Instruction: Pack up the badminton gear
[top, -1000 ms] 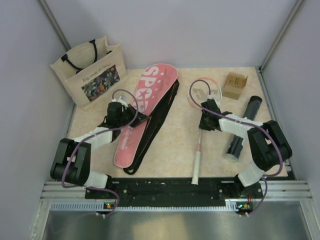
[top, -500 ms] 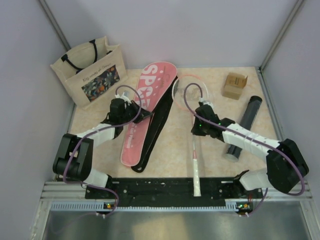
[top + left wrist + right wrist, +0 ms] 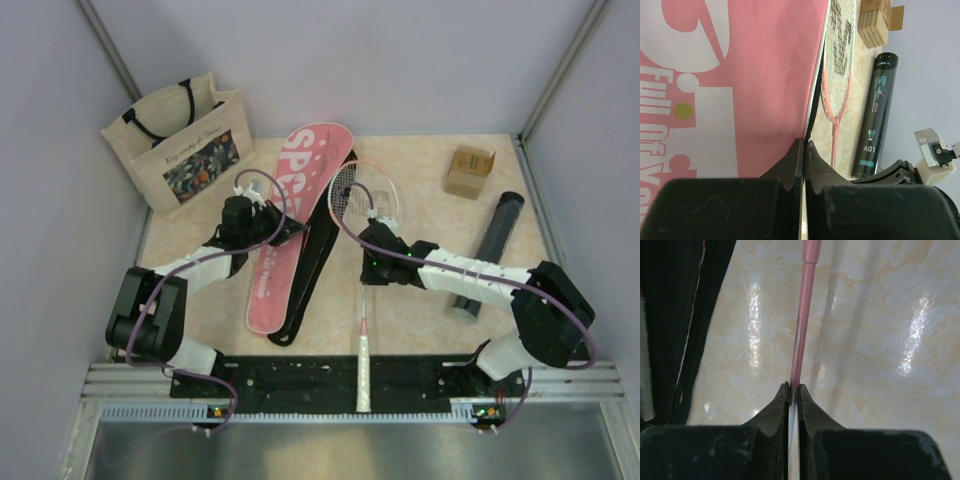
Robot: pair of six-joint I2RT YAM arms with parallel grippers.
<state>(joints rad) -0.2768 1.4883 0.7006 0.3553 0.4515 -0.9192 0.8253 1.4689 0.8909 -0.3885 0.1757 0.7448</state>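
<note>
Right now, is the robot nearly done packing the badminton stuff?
Not nearly. Nothing looks packed yet. In hand: the left gripper pinches the edge of the pink cover, and the right gripper holds one racket by its shaft, its head beside the cover. Left: slide the racket in; the dark tube lies loose on the table.

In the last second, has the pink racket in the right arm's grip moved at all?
Yes. The racket slid left, away from the cardboard box and toward the pink SPORT cover, carried by the right gripper.

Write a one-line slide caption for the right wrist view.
The right end effector pinches the pink racket shaft, with the glossy beige tabletop behind.
</note>
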